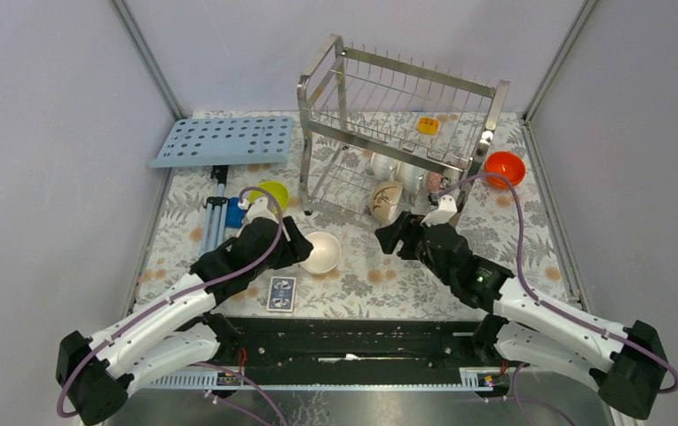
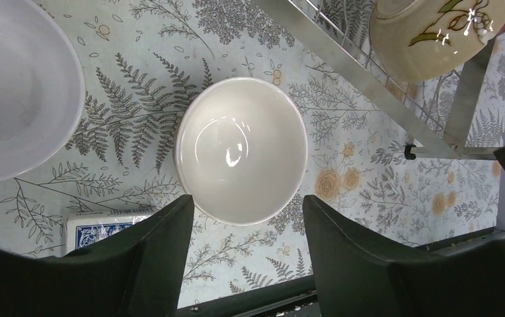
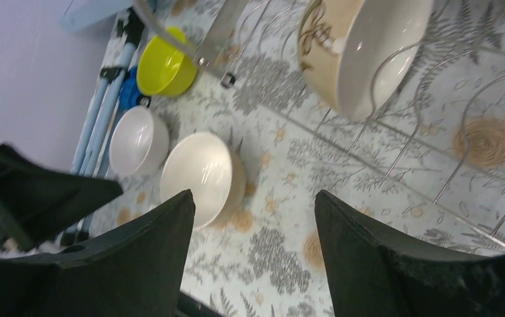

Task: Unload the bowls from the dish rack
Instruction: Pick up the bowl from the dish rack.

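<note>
Left fingers [image 2: 151, 254] spread, cream bowl [image 2: 240, 148] on the table beyond their tips, right fingers [image 3: 141, 261] spread, holding nothing

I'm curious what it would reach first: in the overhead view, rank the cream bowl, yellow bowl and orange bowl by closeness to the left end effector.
1. Cream bowl, just right of the left end effector.
2. Yellow bowl, farther back, left.
3. Orange bowl, far right.

Robot lab cell: plain grey panel walls [image 1: 51, 133] and metal frame posts [image 1: 147, 62] around a floral-clothed table [image 1: 380, 288]
</note>
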Tool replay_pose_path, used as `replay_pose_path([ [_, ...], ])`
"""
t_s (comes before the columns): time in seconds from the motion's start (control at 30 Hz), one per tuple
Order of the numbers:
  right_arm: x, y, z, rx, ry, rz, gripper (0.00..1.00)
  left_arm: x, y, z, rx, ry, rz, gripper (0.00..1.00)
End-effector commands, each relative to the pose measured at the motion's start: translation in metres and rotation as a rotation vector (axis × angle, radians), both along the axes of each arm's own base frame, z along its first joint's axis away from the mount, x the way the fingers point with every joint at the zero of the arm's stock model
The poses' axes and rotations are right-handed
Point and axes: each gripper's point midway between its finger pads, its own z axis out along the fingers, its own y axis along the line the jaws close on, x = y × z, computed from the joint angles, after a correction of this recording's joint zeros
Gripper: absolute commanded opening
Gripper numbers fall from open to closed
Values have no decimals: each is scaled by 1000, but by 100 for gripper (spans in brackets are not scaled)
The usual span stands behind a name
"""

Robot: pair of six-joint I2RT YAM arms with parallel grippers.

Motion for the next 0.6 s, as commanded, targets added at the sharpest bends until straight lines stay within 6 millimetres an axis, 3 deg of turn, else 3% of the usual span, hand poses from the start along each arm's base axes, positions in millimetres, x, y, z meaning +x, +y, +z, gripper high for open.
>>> replay_pose_path([
  [0.0,39,-6,28,70,-130,-197,72,7,1,14,-27,-57,17,66],
  [0.23,59,3,15,52,-221,-222,72,4,3,13,-23,-65,13,66],
  [0.57,71,-7,-1,36,-310,-271,69,3,6,9,-17,-65,19,66],
])
